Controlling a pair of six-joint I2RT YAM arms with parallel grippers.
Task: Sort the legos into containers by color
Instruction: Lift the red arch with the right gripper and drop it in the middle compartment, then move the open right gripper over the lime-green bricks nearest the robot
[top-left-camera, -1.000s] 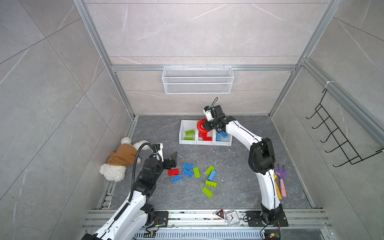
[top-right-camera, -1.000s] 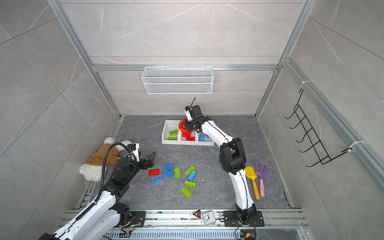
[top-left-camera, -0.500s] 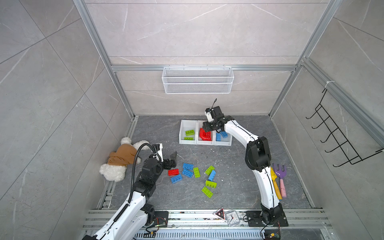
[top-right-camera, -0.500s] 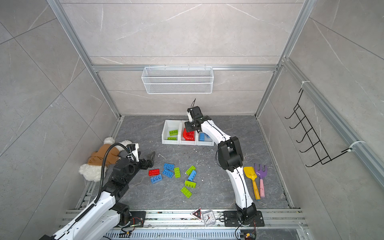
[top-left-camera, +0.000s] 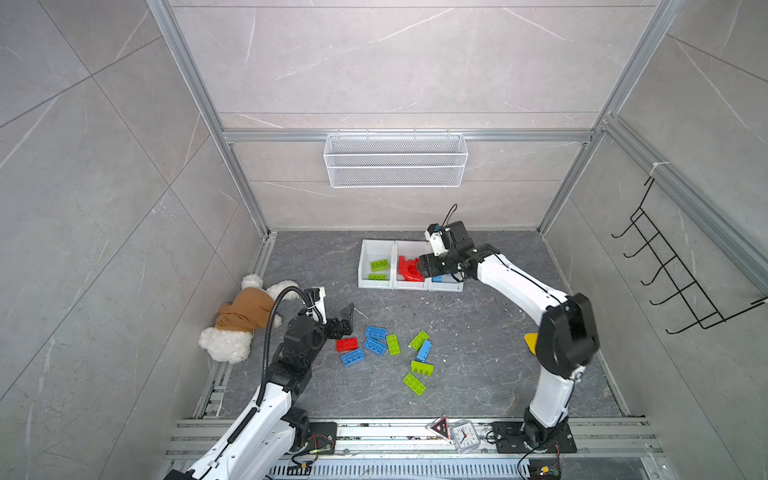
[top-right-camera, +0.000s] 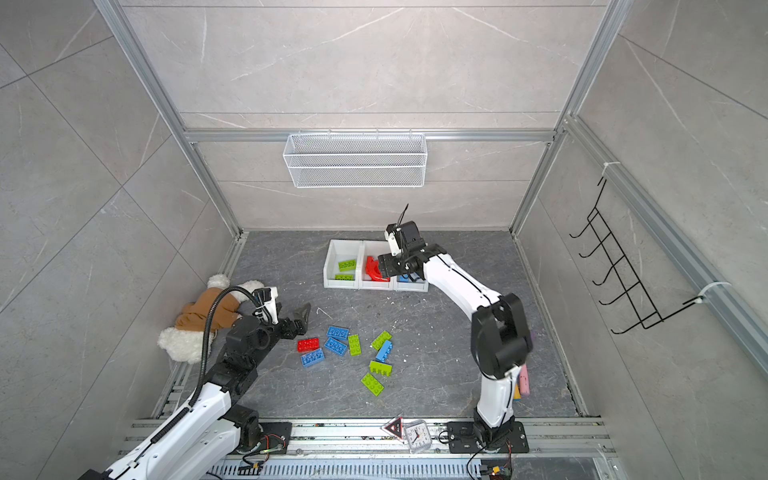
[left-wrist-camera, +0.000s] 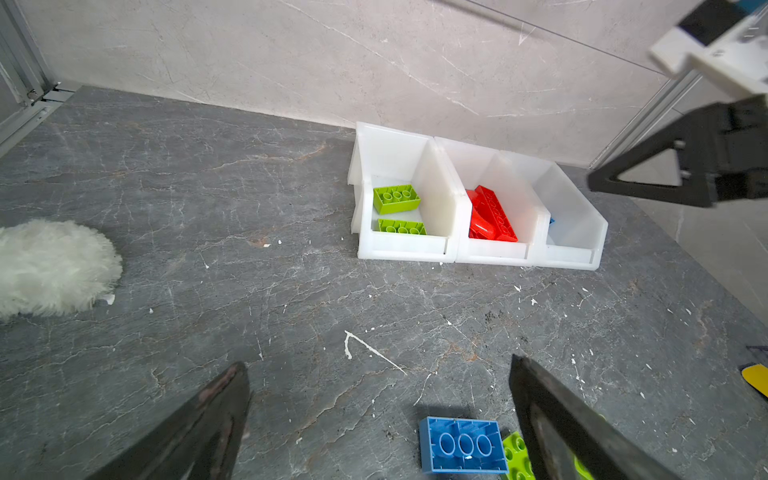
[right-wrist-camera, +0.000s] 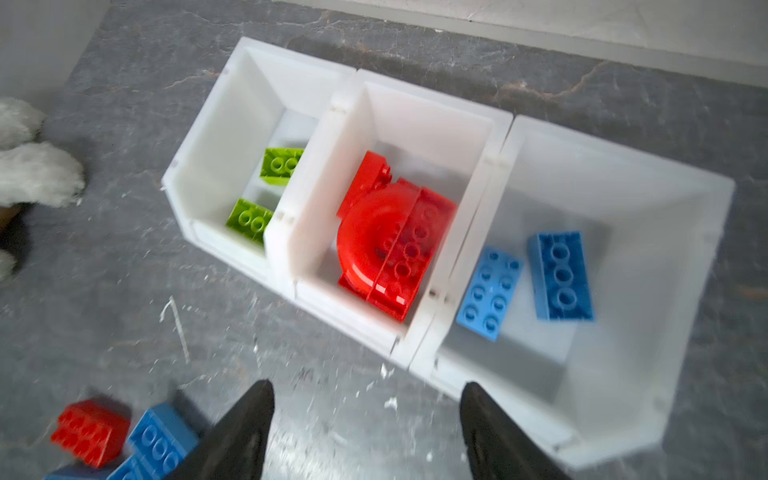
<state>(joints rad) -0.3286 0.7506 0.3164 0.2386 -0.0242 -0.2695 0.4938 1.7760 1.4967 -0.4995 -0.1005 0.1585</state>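
Legos (top-left-camera: 375, 346) lie scattered by the left gripper (top-left-camera: 347, 319) in both top views, others sorted in the containers (top-left-camera: 376, 249); left wrist view: its jaws spread, empty; right wrist view: right gripper (right-wrist-camera: 365, 388) parted, empty, near the binned red arch (right-wrist-camera: 359, 230).

White arms (top-left-camera: 511, 278), black joints (top-left-camera: 567, 336), black jaws

Just ahead of the right gripper (right-wrist-camera: 365, 388), the red arch (right-wrist-camera: 361, 224) and blue bricks (right-wrist-camera: 561, 276) looked like smooth, glossy plastic, and the containers (right-wrist-camera: 415, 108) like milky white plastic with a duller sheen. The floor (left-wrist-camera: 208, 166) ahead of the left gripper (left-wrist-camera: 378, 363) looked like matt grey stone, scratched and white-flecked; the toy (left-wrist-camera: 50, 266) off to its side was fluffy pile.
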